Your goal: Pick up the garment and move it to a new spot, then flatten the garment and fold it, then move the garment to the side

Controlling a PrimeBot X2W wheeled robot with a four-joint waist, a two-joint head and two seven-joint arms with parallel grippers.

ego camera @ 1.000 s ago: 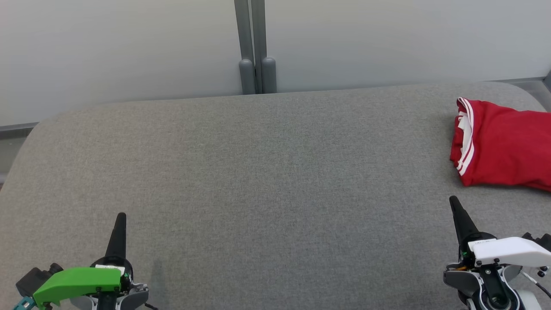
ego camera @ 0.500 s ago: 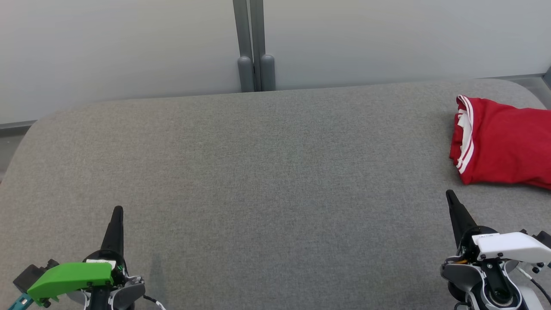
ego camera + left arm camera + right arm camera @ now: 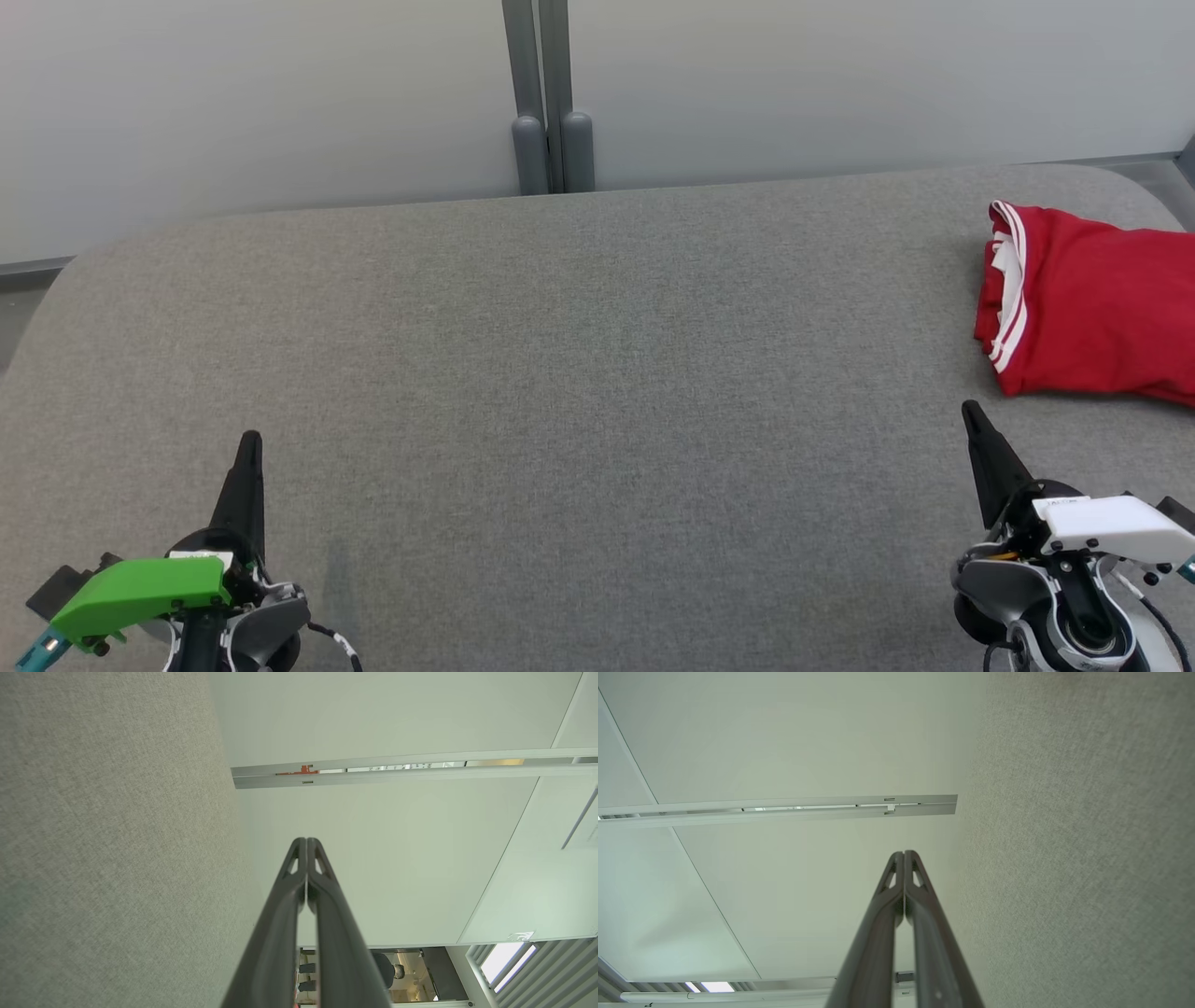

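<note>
The left gripper (image 3: 248, 448) is hovering at the near left over the grey pad (image 3: 597, 373), its fingers pressed together and holding nothing. The right gripper (image 3: 974, 422) is hovering at the near right, likewise closed and empty. Just beyond it, the folded red garment (image 3: 1092, 308) is lying by the pad's right edge. A pale wall (image 3: 280, 93) is standing behind.

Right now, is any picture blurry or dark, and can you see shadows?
Head view: soft even light, sharp, a faint shadow on the grey table right of the left gripper, the red garment cut by the edge. Left wrist view: shut jaws look soft near the bottom, bright patch lower right. Right wrist view: near jaws soft too.
</note>
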